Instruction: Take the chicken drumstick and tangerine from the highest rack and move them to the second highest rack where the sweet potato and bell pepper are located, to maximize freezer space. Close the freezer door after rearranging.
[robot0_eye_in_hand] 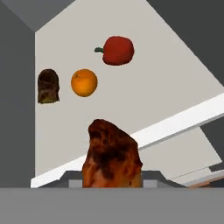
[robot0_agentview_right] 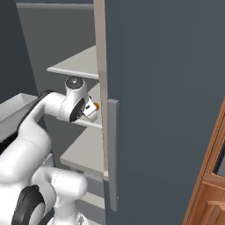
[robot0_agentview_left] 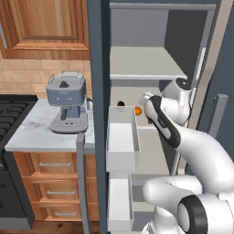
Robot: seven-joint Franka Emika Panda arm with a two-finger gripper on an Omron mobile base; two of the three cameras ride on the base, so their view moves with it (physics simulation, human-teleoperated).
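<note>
In the hand view the brown, glazed chicken drumstick [robot0_eye_in_hand: 112, 153] stands upright between my gripper [robot0_eye_in_hand: 112, 180] jaws, which are shut on it; the fingertips are hidden behind it. Beyond it, on the pale rack [robot0_eye_in_hand: 175, 83], lie the orange tangerine [robot0_eye_in_hand: 84, 82], the red bell pepper [robot0_eye_in_hand: 116, 50] and the dark brown sweet potato [robot0_eye_in_hand: 48, 85]. The drumstick hangs just in front of this rack's white front edge [robot0_eye_in_hand: 183, 119]. From the left base view, the tangerine [robot0_agentview_left: 137, 110] and sweet potato [robot0_agentview_left: 120, 103] lie on the second rack, beside my hand.
The freezer door [robot0_agentview_right: 167, 110] stands open on the left, the shut right door's handle [robot0_agentview_right: 113, 154] close to my arm. White door bins [robot0_agentview_left: 122, 137] hang on the left. The rack above [robot0_agentview_left: 141, 61] sits over my hand. A coffee machine [robot0_agentview_left: 67, 103] stands on the counter at left.
</note>
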